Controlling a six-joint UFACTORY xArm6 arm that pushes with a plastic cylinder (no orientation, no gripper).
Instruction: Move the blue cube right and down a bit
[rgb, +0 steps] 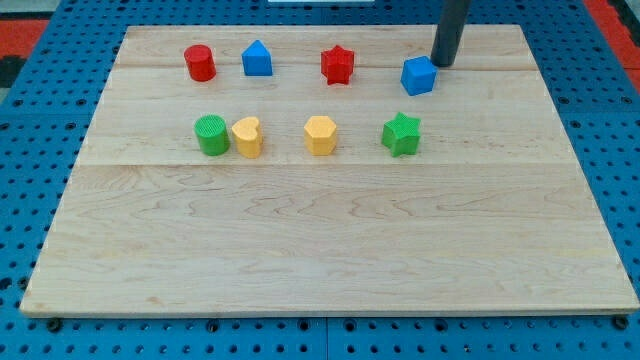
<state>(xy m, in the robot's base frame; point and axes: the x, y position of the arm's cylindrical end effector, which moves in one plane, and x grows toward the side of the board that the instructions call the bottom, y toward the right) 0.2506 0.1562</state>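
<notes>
The wooden board (330, 250) carries eight blocks. The blue cube (418, 75) sits near the view's top right, turned cornerwise, with no long axis. My tip (441, 63), grasping nothing, stands just beside its upper-right corner.

rod (452, 25) cropped at view's top

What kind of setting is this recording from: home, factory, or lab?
Most likely a robotics lab bench. A pale wooden board lies on a blue perforated base, small coloured test blocks like the blue cube stand in rows, and my tip rests just right of that cube.
</notes>
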